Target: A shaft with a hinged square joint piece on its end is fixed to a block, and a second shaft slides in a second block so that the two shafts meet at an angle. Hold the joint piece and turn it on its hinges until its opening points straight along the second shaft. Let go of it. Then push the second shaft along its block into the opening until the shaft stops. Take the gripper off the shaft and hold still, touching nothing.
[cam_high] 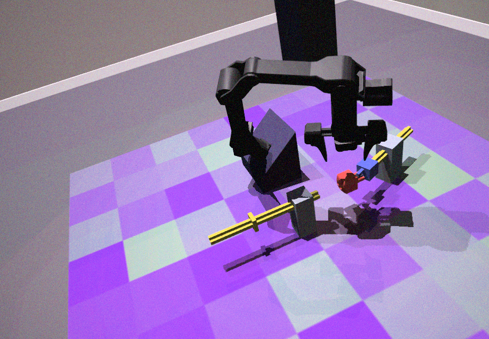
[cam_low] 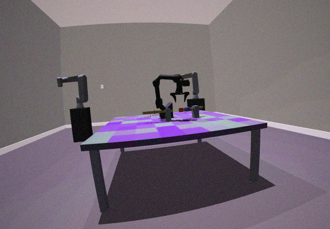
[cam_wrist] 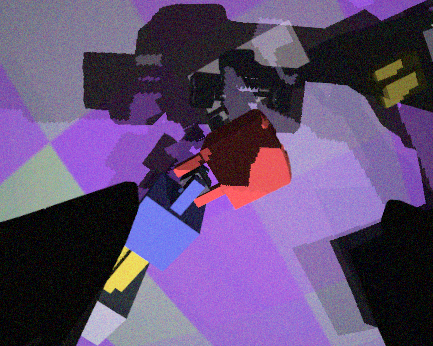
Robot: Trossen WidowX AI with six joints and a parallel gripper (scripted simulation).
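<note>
My gripper (cam_high: 345,159) (cam_low: 180,101) (cam_wrist: 264,204) is open and empty, above the red joint piece (cam_high: 347,182) (cam_low: 180,109) (cam_wrist: 271,172). That piece hangs on the blue hinge part (cam_high: 367,168) (cam_wrist: 161,230) at the end of the first yellow shaft (cam_high: 405,132) (cam_wrist: 127,272), held in the right grey block (cam_high: 389,165) (cam_low: 195,111). The second yellow shaft (cam_high: 233,230) (cam_low: 149,112) (cam_wrist: 401,89) runs through the left grey block (cam_high: 304,216) (cam_low: 168,114). Its short end points towards the red piece, with a gap between. The opening's exact direction cannot be told.
A yellow crosspiece (cam_high: 253,221) sits on the second shaft's long part, left of its block. The dark wedge-shaped base (cam_high: 276,149) of my arm stands behind the two blocks. The chequered table top (cam_high: 154,248) carries shadows of the arm and shafts.
</note>
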